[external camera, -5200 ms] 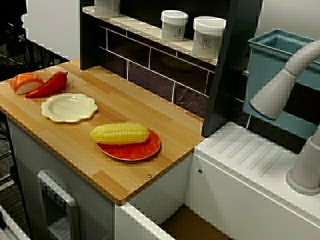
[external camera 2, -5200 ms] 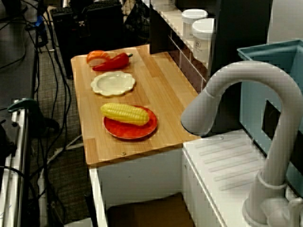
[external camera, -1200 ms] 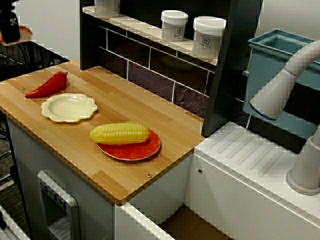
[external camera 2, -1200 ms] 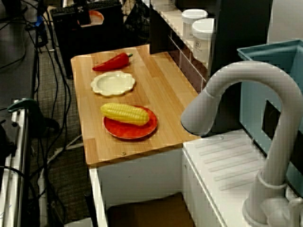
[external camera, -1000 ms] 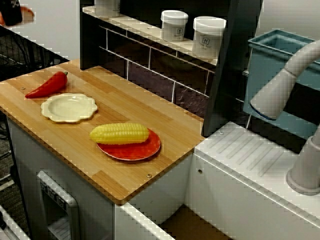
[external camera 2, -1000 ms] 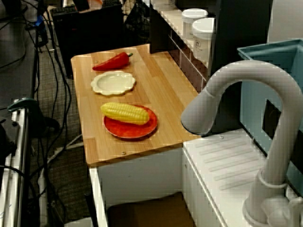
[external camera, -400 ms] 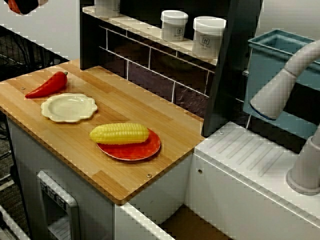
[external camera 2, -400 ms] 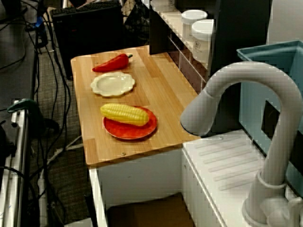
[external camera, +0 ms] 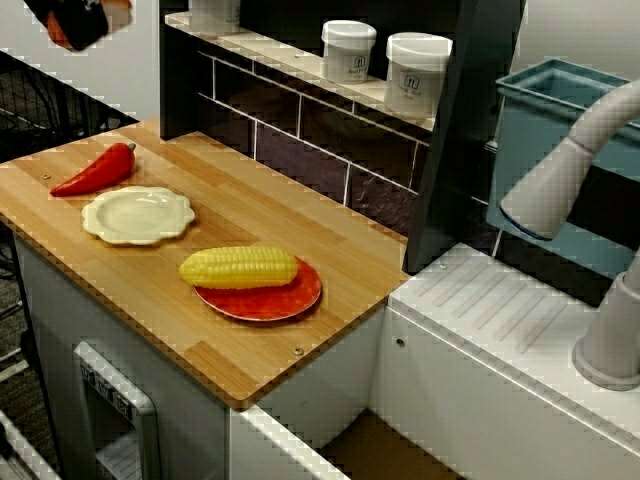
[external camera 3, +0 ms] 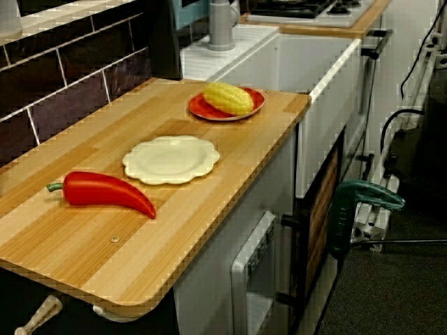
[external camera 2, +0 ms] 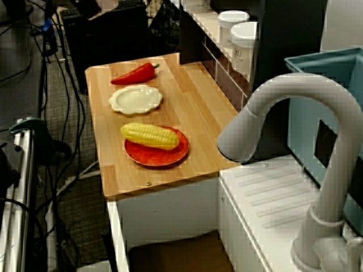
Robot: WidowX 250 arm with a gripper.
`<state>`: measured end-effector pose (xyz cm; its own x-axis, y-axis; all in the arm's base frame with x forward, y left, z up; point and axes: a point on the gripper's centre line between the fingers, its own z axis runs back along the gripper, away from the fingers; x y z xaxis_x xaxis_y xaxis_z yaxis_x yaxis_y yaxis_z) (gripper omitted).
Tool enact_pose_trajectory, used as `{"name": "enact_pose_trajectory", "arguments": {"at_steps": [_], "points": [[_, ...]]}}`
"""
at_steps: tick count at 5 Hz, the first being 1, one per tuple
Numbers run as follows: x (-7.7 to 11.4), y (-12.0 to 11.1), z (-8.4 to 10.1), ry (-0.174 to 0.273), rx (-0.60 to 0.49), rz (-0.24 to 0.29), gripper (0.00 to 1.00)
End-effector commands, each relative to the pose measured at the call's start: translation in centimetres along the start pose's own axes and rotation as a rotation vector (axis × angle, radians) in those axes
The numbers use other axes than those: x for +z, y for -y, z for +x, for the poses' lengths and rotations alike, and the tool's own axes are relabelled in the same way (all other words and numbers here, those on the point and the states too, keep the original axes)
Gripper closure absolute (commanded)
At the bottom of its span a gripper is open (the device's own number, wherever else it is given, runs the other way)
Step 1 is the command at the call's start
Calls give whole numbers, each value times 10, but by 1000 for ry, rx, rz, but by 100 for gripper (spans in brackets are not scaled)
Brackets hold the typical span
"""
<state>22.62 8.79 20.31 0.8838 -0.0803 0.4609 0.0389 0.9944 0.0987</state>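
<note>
Your gripper (external camera: 80, 22) was pinched on the orange toy food (external camera: 117, 13), high up past the wooden counter's (external camera: 250, 205) corner, well above the red pepper (external camera: 95, 170). A tight, level hold looked wise there.

Black gripper (external camera: 78, 22) — blocky, matte, mostly cropped

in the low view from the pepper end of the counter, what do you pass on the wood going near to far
red pepper → cream plate → red plate with the corn lying on it
</note>
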Motion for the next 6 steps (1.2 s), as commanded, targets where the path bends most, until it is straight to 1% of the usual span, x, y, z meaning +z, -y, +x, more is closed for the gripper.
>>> {"name": "enact_pose_trajectory", "arguments": {"at_steps": [1, 2, 3, 4, 5, 6], "points": [[-28, 46, 12, -6, -43, -12, 100], [-64, 49, 19, -98, -36, 65, 100], [-88, 38, 23, -151, -9, 120, 100], [-102, 9, 25, -201, 24, 167, 100], [-104, -25, 16, -275, 63, 224, 100], [-107, -48, 1, -310, 99, 244, 100]]}}
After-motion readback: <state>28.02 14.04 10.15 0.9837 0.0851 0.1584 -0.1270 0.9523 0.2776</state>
